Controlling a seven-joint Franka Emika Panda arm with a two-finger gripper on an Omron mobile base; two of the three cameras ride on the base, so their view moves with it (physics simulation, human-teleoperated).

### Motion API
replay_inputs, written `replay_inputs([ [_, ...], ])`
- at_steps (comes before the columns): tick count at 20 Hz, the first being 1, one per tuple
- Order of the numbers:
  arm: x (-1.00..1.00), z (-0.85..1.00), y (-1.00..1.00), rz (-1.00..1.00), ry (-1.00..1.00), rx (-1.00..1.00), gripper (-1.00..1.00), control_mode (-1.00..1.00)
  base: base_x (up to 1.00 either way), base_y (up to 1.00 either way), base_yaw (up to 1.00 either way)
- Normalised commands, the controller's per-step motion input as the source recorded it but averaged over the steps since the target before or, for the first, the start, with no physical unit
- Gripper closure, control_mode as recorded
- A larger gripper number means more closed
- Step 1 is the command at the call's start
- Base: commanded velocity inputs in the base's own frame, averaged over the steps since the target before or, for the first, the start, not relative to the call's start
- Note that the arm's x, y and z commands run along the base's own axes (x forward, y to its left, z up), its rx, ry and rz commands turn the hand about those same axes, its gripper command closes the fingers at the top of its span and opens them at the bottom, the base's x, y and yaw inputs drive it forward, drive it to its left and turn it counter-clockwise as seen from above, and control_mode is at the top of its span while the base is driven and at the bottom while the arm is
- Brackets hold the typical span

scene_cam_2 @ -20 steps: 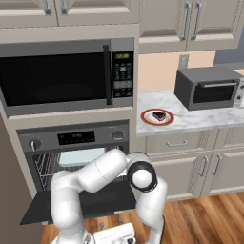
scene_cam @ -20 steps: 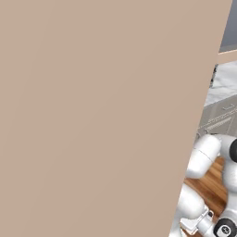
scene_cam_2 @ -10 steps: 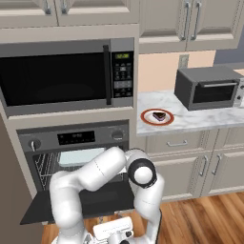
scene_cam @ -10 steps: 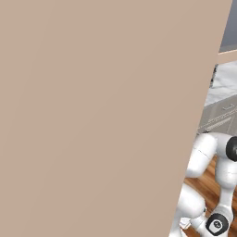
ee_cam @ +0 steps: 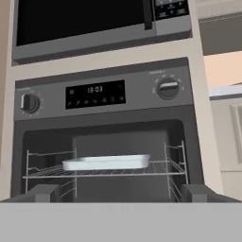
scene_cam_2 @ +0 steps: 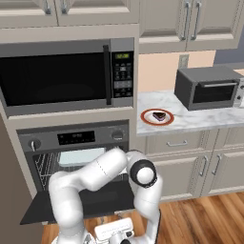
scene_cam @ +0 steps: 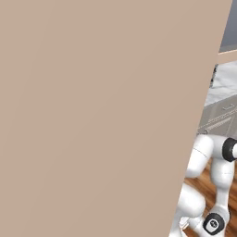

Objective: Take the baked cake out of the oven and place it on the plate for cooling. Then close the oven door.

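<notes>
The baked cake (scene_cam_2: 159, 116) already sits on the plate (scene_cam_2: 145, 117), which rests on the counter (scene_cam_2: 205, 119) right of the oven (scene_cam_2: 71, 139), near a grey toaster oven (scene_cam_2: 208, 87). That leaves 1 step, by my reading: closing the oven door (scene_cam_2: 109, 199).

The door lies folded down and open, a dark panel reaching toward the robot. In the hand view the camera looks straight into the cavity, where a pale tray (ee_cam: 106, 162) rests on the wire rack (ee_cam: 104, 172).

I cannot tell how the jaws stand, wide or narrow; their tips are not clear in any view.

To close it well, the hand should get under the door's near edge at mid-width, then lift in an arc about the hinge, pushing until the panel seats flush below the knobs (ee_cam: 168, 87).
</notes>
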Motion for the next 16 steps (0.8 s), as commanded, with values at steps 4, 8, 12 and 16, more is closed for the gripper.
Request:
replay_inputs([
  [4,0.14,-0.24,0.00,0.00,0.00,0.00,-1.00,-1.00,0.00,0.00,0.00],
  [8,0.17,-0.28,0.02,0.00,-0.01,-0.02,-1.00,-1.00,0.00,0.00,0.00],
  [12,0.24,-0.28,0.00,0.00,0.00,-0.01,-1.00,-1.00,0.00,0.00,0.00],
  [16,0.26,-0.28,0.00,0.00,0.00,0.00,-1.00,-1.00,0.00,0.00,0.00],
])
